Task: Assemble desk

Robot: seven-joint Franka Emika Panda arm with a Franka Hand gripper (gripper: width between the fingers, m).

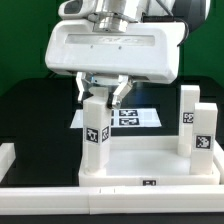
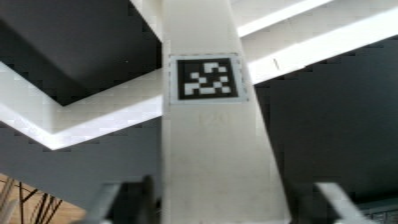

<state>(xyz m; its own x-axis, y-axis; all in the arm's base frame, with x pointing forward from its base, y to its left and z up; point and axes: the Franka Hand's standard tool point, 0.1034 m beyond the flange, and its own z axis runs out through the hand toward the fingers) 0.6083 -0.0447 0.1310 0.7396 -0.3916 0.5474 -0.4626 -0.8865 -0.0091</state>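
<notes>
The white tabletop panel (image 1: 140,160) lies flat near the front of the table. A white leg (image 1: 96,128) with a square tag stands upright at its corner on the exterior view's left. Two more tagged legs (image 1: 188,112) (image 1: 203,142) stand upright on its right side. My gripper (image 1: 101,97) hangs over the left leg, with its fingers on either side of the leg's top. In the wrist view the leg (image 2: 205,110) fills the middle and runs between the fingers (image 2: 331,203). A gap shows on one side, but the gripper (image 2: 222,208) is closed on the leg.
The marker board (image 1: 128,117) lies flat on the black table behind the tabletop panel. A long white border rail (image 1: 60,203) runs along the front, and a piece of it shows at the exterior view's left edge (image 1: 5,155). A green wall is behind.
</notes>
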